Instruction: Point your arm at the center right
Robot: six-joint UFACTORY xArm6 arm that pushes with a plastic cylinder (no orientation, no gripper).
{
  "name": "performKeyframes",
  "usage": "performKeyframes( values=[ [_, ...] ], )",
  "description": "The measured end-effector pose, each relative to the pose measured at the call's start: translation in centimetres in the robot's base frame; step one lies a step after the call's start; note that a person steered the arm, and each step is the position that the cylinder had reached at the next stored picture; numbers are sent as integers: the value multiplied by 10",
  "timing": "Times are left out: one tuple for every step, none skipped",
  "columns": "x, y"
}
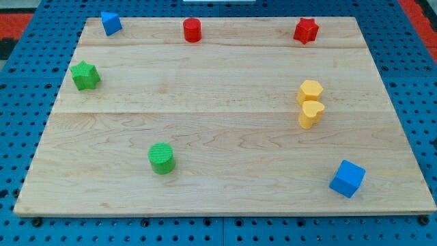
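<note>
Only a sliver of my dark tip shows in the camera view, at the right edge a little below mid-height. On the wooden board (225, 137), two yellow blocks touch at the view's center right: a yellow hexagon (310, 90) above a yellow heart (311, 114). A blue cube (347, 178) sits at the bottom right. A red star (306, 31) is at the top right and a red cylinder (192, 30) at the top middle. A blue block (110, 22) is at the top left, a green star (85, 75) at the left, and a green cylinder (162, 158) at the lower left.
The board lies on a blue perforated table (20, 102) that surrounds it on all sides. A red surface (418, 10) shows at the view's top right corner.
</note>
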State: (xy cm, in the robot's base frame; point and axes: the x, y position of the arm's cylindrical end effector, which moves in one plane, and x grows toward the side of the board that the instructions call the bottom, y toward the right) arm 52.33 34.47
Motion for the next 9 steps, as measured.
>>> performKeyframes(
  values=[
    [-5,0],
    [-5,-6],
    [-5,-13],
    [-5,-14],
    [-5,-14],
    [-7,-14],
    [-8,-14],
    [-26,-29],
    [-75,-40]
  ],
)
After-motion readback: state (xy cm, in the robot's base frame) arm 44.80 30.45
